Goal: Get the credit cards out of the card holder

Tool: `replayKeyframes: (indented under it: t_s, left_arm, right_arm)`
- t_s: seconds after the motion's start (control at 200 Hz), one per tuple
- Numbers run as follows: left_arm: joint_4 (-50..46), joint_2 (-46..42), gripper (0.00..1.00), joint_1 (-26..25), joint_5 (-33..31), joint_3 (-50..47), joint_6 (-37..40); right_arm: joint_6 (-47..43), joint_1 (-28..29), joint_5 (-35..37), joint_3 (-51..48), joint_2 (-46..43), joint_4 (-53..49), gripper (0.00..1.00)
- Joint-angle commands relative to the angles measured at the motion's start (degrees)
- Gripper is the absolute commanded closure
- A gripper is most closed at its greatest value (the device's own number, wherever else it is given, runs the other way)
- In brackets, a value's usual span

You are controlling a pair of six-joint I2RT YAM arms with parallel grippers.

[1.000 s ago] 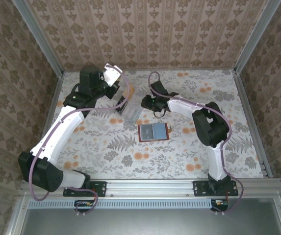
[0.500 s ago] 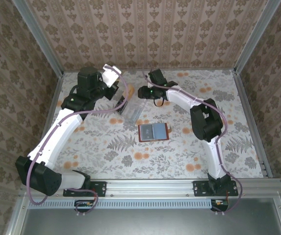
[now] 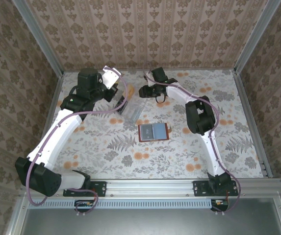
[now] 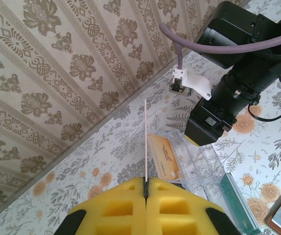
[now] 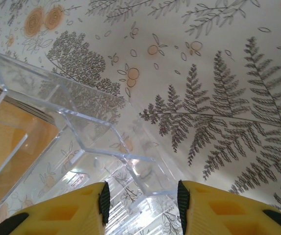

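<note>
Now, card holder: lying open and flat near the middle of the table, reddish-brown border, grey-blue pockets facing up, apart from both grippers.
Left gripper: yellow fingers pressed together, pinching the lower edge of a thin card.
Thin card: upright in that pinch, seen edge-on from the left wrist as a pale line; face colour impossible to tell.
Clear tray: on the table just beyond the card holder, between the two grippers, a little left of centre.
Orange card: lying flat inside the clear tray, just past the left gripper's fingertips.
Teal-green card: low along the tray's near end in the left wrist view; inside the tray or just beside it, unclear.
Right gripper: fingers apart, a corner of the clear tray's wall between them; pressing on it or merely around it, impossible to tell.
Right arm: stretched across toward the tray's far end, black wrist close above the tray.
</note>
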Motion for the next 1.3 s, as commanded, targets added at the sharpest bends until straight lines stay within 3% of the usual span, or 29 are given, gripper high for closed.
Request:
replayKeyframes:
  t_s: [0.0,0.14,0.805,1.065,1.295]
  left_arm:
    - [-0.91,-1.61,1.0,-0.31,-0.95,1.16,-0.37]
    - [-0.8,-1.68,1.0,-0.27,-1.11,0.75,-0.47]
    - [-1.72,-4.28,1.0,-0.21,2.04,-2.99,-0.36]
    - [-8.16,-4.77,1.0,3.12,12.66,-4.27,2.66]
    - [-17.76,0.97,1.0,6.95,21.4,-0.47,6.55]
  right_arm:
    - [-2.18,-0.04,-4.0,2.99,1.96,-1.69,0.57]
    - [-1.57,0.5,-5.86,1.19,1.42,-1.75,0.58]
    - [6.54,9.31,-1.7,-28.58,-16.18,12.54,0.56]
    - [8.79,9.41,3.79,-33.92,-23.03,13.9,0.45]
    - [10.63,6.72,6.53,-38.57,-32.95,12.84,0.41]
